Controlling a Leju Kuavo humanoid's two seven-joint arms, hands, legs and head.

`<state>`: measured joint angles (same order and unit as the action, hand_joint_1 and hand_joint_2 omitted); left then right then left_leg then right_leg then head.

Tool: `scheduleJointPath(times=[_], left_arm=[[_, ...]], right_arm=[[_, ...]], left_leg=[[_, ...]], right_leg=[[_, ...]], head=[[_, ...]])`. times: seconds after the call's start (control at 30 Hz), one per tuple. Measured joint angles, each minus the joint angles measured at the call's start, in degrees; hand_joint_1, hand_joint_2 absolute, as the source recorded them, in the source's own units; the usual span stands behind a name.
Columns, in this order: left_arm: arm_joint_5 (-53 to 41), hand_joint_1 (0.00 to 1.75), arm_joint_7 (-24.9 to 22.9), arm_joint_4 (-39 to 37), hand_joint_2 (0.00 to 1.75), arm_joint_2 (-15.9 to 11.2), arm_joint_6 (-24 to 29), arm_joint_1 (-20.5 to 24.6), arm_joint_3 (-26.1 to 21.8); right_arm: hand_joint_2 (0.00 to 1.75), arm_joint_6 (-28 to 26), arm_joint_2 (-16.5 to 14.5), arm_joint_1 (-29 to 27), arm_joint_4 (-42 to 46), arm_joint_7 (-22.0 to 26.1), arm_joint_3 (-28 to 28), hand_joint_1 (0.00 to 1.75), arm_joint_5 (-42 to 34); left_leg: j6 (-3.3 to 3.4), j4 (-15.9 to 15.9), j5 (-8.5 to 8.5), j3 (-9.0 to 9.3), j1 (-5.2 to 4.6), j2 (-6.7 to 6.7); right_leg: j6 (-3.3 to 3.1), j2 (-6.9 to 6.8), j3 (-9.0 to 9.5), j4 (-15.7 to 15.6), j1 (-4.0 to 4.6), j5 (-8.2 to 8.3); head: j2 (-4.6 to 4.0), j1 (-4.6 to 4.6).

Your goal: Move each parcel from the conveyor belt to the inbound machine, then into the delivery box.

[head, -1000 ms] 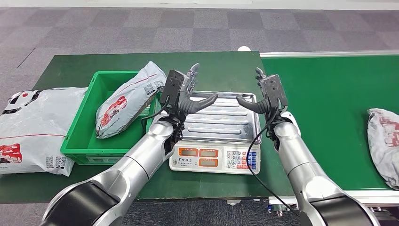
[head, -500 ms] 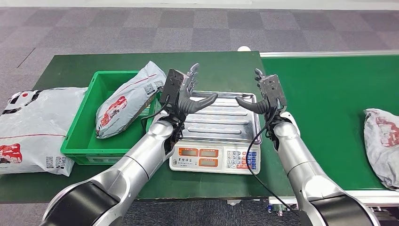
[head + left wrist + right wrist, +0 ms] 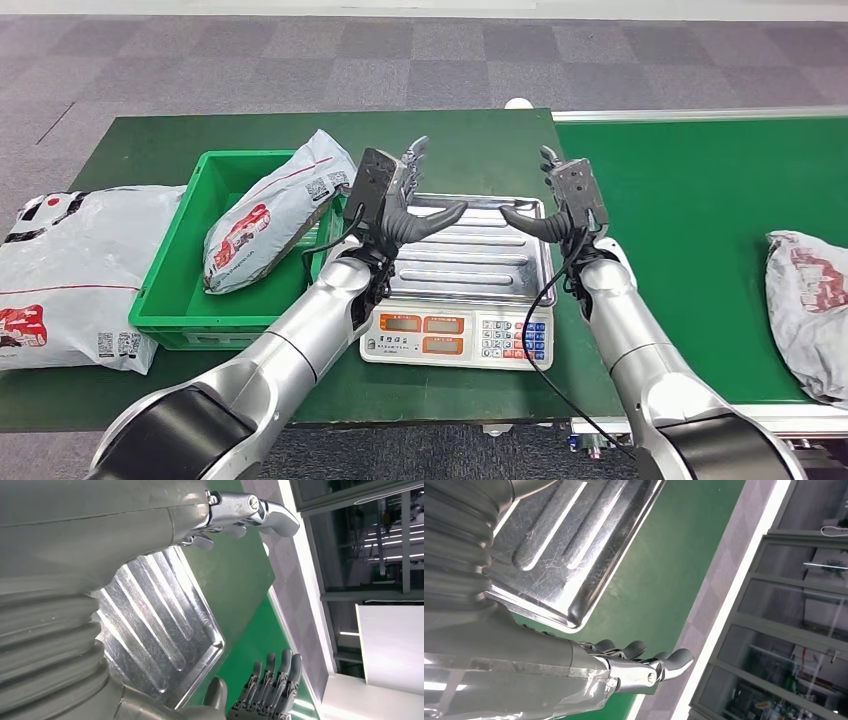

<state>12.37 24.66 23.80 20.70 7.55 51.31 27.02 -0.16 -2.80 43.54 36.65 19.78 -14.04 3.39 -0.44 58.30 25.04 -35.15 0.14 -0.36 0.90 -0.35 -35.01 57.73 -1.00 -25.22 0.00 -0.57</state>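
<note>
Your left hand [image 3: 395, 200] and right hand [image 3: 568, 203] are hovering empty, fingers spread, over the scale [image 3: 465, 275], while the parcel [image 3: 808, 312], probably partly cut off, is sitting well right on the belt [image 3: 700, 200].

Three parcels [image 3: 272, 210] [image 3: 70, 275] [image 3: 810, 310], one green bin [image 3: 170, 300], one scale [image 3: 465, 290], two hands [image 3: 395, 200] [image 3: 565, 200]
</note>
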Motion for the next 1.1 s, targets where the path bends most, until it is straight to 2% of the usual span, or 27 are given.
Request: scheduleJointPath(times=[1.1], left_arm=[[-4.50, 0.00, 0.64, -0.02, 1.75, 0.00, -0.20, -0.28, 0.08]], right_arm=[[1.75, -0.10, -0.74, -0.22, 0.00, -0.77, -0.01, 0.00, 1.40]], left_leg=[[0.00, 0.00, 0.00, 0.00, 0.00, 0.00]], right_leg=[[0.00, 0.00, 0.00, 0.00, 0.00, 0.00]], head=[[0.00, 0.00]])
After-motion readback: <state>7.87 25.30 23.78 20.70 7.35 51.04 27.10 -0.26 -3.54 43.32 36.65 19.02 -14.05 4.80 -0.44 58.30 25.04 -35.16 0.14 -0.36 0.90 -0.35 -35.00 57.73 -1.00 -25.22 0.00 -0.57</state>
